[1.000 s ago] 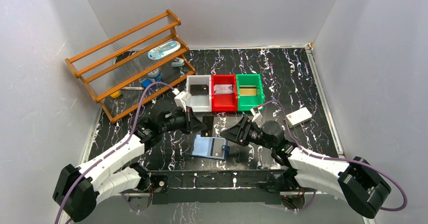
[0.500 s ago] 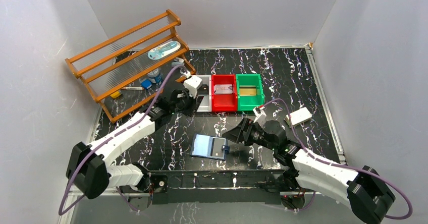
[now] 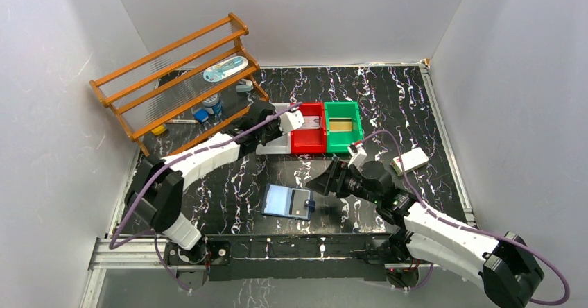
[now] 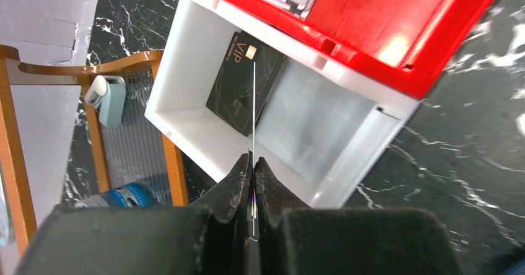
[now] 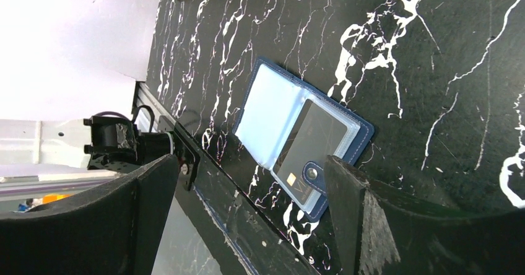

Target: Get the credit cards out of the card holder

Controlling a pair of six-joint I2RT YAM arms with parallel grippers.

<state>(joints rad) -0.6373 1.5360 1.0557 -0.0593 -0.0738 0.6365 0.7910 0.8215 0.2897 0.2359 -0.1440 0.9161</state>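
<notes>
The card holder [image 3: 288, 202] lies open on the table near the front edge, light blue inside, with a dark credit card [image 5: 308, 142] still in its right pocket. My right gripper [image 3: 320, 182] hovers just right of the card holder [image 5: 272, 111], jaws wide open and empty [image 5: 249, 166]. My left gripper [image 4: 254, 161] is shut on a thin credit card [image 4: 254, 111], seen edge-on, held over the white bin [image 4: 201, 142]. A black credit card [image 4: 240, 83] lies flat in that bin. In the top view the left gripper [image 3: 274, 130] is above the white bin [image 3: 267, 149].
A red bin [image 3: 306, 141] holding a silvery card [image 3: 307, 122] and a green bin [image 3: 344, 141] holding a gold card [image 3: 339, 125] stand right of the white one. A white block [image 3: 410, 160] lies at the right. A wooden rack [image 3: 180, 86] with small items stands back left.
My left arm swung from beside the card holder back to the white bin, card still pinched. My right gripper opened wider and stayed near the holder.
</notes>
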